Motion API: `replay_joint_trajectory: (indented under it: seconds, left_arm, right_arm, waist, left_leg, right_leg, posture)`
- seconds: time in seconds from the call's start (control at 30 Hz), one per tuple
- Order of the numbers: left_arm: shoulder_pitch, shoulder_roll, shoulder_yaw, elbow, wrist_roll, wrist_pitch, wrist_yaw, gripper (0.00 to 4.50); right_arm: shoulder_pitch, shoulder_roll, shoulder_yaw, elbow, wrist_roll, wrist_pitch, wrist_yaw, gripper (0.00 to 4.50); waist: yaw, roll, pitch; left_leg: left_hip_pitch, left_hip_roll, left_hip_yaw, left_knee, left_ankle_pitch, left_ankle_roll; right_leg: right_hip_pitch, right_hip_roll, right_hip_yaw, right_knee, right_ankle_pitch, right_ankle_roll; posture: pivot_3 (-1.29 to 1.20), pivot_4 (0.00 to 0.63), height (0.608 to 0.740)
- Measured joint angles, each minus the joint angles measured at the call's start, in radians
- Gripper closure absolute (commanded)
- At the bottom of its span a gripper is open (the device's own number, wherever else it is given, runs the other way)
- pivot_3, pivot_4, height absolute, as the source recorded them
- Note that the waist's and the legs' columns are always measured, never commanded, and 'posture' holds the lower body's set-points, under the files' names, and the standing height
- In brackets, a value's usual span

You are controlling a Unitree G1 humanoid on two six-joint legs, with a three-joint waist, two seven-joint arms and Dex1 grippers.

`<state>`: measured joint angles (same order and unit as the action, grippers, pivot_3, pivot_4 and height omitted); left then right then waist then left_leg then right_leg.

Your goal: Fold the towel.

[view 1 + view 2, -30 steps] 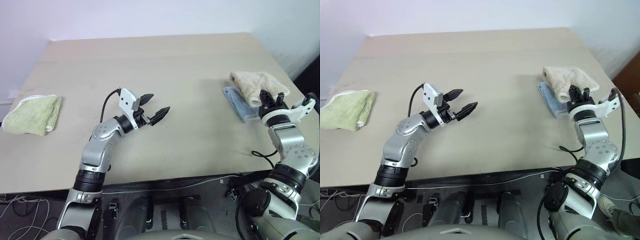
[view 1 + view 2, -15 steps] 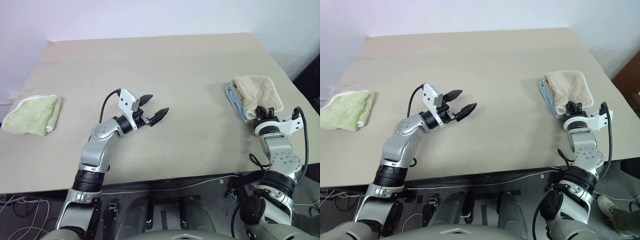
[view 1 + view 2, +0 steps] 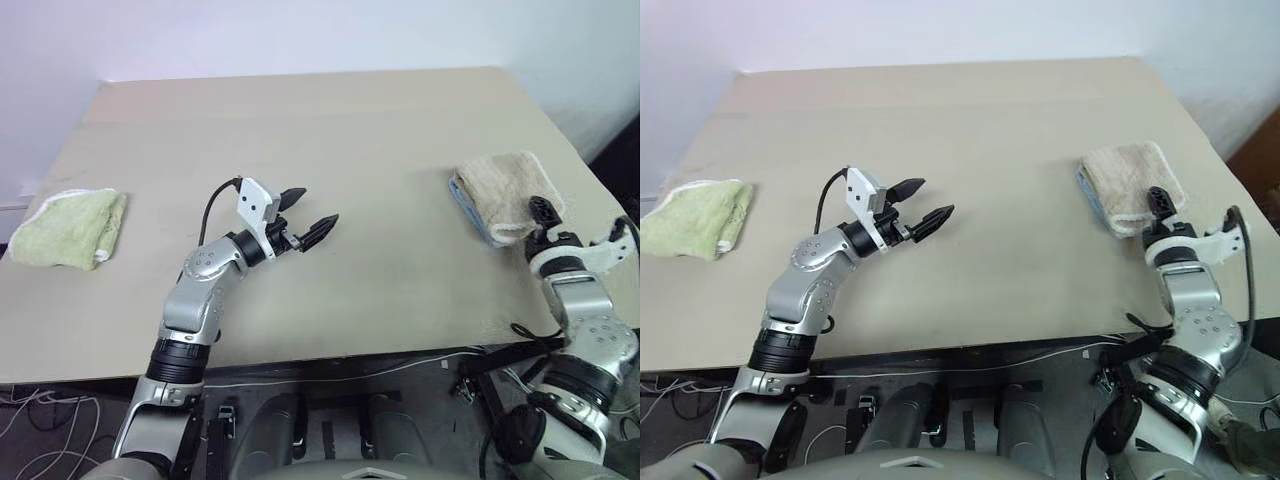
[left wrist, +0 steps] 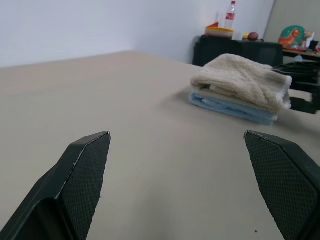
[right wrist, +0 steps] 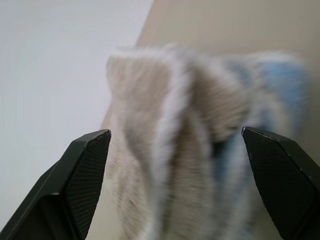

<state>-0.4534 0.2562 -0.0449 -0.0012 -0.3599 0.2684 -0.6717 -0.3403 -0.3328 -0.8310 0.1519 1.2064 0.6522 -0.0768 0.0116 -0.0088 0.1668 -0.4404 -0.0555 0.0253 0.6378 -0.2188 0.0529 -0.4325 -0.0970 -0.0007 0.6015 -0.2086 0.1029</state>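
Beige towel (image 3: 508, 192) folded atop blue towel (image 3: 470, 206), right gripper (image 5: 175, 175) open just beside; left gripper (image 3: 309, 214) open

Even, soft light; blurred right-wrist close-up

There are three folded towels on one tan surface (image 3: 380, 150). One is a fluffy beige towel (image 3: 505, 190), right in front of the right jaws. It lies on top of one light blue towel (image 3: 470, 208). One green towel with a white edge (image 3: 68, 228) lies far off to the left of the left jaws.
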Motion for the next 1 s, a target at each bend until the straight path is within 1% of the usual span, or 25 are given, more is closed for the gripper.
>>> replay_joint_trajectory:
  seconds: [0.17, 0.27, 0.3, 0.33, 0.4, 0.43, 0.47, 0.53, 0.57, 0.7, 0.77, 0.83, 1.0]
  left_arm:
    - [-0.013, 0.000, 0.000, 0.012, 0.000, -0.021, -0.017, 0.00]
    - [-0.015, 0.004, 0.002, 0.018, -0.003, -0.046, -0.046, 0.00]
    - [-0.015, 0.006, 0.004, 0.017, -0.009, -0.056, -0.060, 0.00]
    - [-0.009, 0.015, 0.006, 0.013, -0.021, -0.061, -0.082, 0.00]
    - [0.014, 0.044, 0.005, -0.015, -0.032, -0.059, -0.127, 0.00]
    - [0.027, 0.058, 0.004, -0.031, -0.048, -0.052, -0.151, 0.00]
    - [0.039, 0.067, 0.006, -0.049, -0.067, -0.041, -0.168, 0.00]
    - [0.067, 0.101, 0.012, -0.090, -0.101, -0.014, -0.201, 0.00]
    - [0.086, 0.125, 0.023, -0.112, -0.111, -0.008, -0.211, 0.00]
    - [0.138, 0.174, 0.070, -0.178, -0.135, 0.035, -0.195, 0.00]
    - [0.158, 0.192, 0.082, -0.213, -0.139, 0.045, -0.185, 0.00]
    - [0.183, 0.210, 0.098, -0.241, -0.143, 0.055, -0.172, 0.00]
    - [0.242, 0.247, 0.118, -0.266, -0.145, 0.057, -0.164, 0.00]
  right_arm:
    - [0.139, -0.052, -0.023, -0.077, 0.113, 0.101, 0.008, 0.04]
    - [0.225, -0.127, 0.014, -0.163, 0.125, 0.159, 0.081, 0.04]
    - [0.249, -0.167, 0.046, -0.206, 0.109, 0.173, 0.129, 0.04]
    - [0.276, -0.247, 0.116, -0.274, 0.071, 0.193, 0.207, 0.04]
    - [0.273, -0.372, 0.243, -0.410, -0.009, 0.195, 0.355, 0.04]
    - [0.258, -0.417, 0.302, -0.460, -0.049, 0.187, 0.418, 0.04]
    - [0.237, -0.432, 0.345, -0.483, -0.079, 0.175, 0.465, 0.04]
    - [0.184, -0.443, 0.438, -0.484, -0.153, 0.140, 0.543, 0.04]
    - [0.152, -0.449, 0.499, -0.478, -0.214, 0.109, 0.584, 0.04]
    - [0.033, -0.459, 0.677, -0.432, -0.420, -0.040, 0.745, 0.04]
    - [0.001, -0.445, 0.737, -0.381, -0.494, -0.106, 0.810, 0.04]
    - [-0.040, -0.404, 0.785, -0.298, -0.559, -0.170, 0.867, 0.04]
    - [-0.111, -0.367, 0.863, -0.149, -0.676, -0.276, 0.987, 0.04]
  waist:
    - [-0.005, 0.001, -0.001]
    - [-0.006, 0.005, -0.002]
    - [-0.008, 0.006, -0.002]
    - [-0.012, 0.009, -0.002]
    - [-0.027, 0.010, -0.002]
    - [-0.030, 0.009, -0.002]
    - [-0.027, 0.008, -0.002]
    - [-0.024, 0.007, -0.002]
    - [-0.023, 0.007, -0.002]
    - [-0.016, 0.007, -0.002]
    - [-0.010, 0.007, -0.002]
    - [-0.008, 0.007, -0.002]
    - [-0.001, 0.007, -0.002]
  left_leg:
    - [0.000, 0.000, 0.000, 0.000, 0.000, 0.000]
    - [0.000, 0.000, 0.000, 0.001, 0.000, 0.001]
    - [0.000, 0.000, 0.000, 0.002, 0.000, 0.001]
    - [0.000, 0.000, 0.001, 0.003, -0.001, 0.001]
    - [0.000, 0.002, 0.001, 0.006, -0.001, 0.002]
    - [0.001, 0.003, 0.001, 0.007, -0.001, 0.002]
    - [0.001, 0.003, -0.001, 0.008, -0.001, 0.002]
    - [0.001, 0.003, -0.001, 0.009, -0.001, 0.002]
    - [0.001, 0.003, -0.001, 0.010, -0.001, 0.002]
    - [-0.001, 0.003, -0.001, 0.010, -0.004, 0.002]
    - [-0.002, 0.003, -0.001, 0.009, -0.005, 0.003]
    - [-0.002, 0.002, 0.000, 0.009, -0.005, 0.003]
    - [-0.002, 0.002, 0.000, 0.008, -0.005, 0.002]
  right_leg:
    - [0.000, 0.000, 0.000, 0.000, 0.000, -0.001]
    - [0.000, 0.000, 0.001, 0.000, -0.002, -0.003]
    - [0.000, 0.000, 0.000, 0.000, -0.002, -0.003]
    - [0.000, 0.000, 0.001, 0.000, -0.002, -0.003]
    - [0.002, 0.002, 0.000, 0.000, -0.002, -0.003]
    - [0.004, 0.002, 0.000, 0.000, -0.002, -0.004]
    - [0.005, 0.002, -0.002, -0.001, -0.003, -0.004]
    - [0.006, 0.002, -0.002, -0.002, -0.003, -0.004]
    - [0.006, 0.001, -0.002, -0.002, -0.003, -0.004]
    - [0.006, 0.001, -0.002, -0.005, -0.002, -0.004]
    - [0.005, 0.000, -0.002, -0.006, -0.002, -0.004]
    - [0.004, 0.000, -0.001, -0.006, -0.002, -0.004]
    - [0.003, 0.000, -0.001, -0.006, -0.002, -0.004]
  posture:
    - [0.00, 0.150, 0.740]
    - [0.00, 0.150, 0.740]
    - [0.00, 0.150, 0.740]
    - [0.00, 0.150, 0.740]
    - [0.00, 0.150, 0.740]
    - [0.00, 0.150, 0.740]
    - [0.00, 0.150, 0.740]
    - [0.00, 0.150, 0.740]
    - [0.00, 0.150, 0.740]
    - [0.00, 0.150, 0.740]
    - [0.00, 0.150, 0.740]
    - [0.00, 0.150, 0.740]
    - [0.00, 0.150, 0.740]
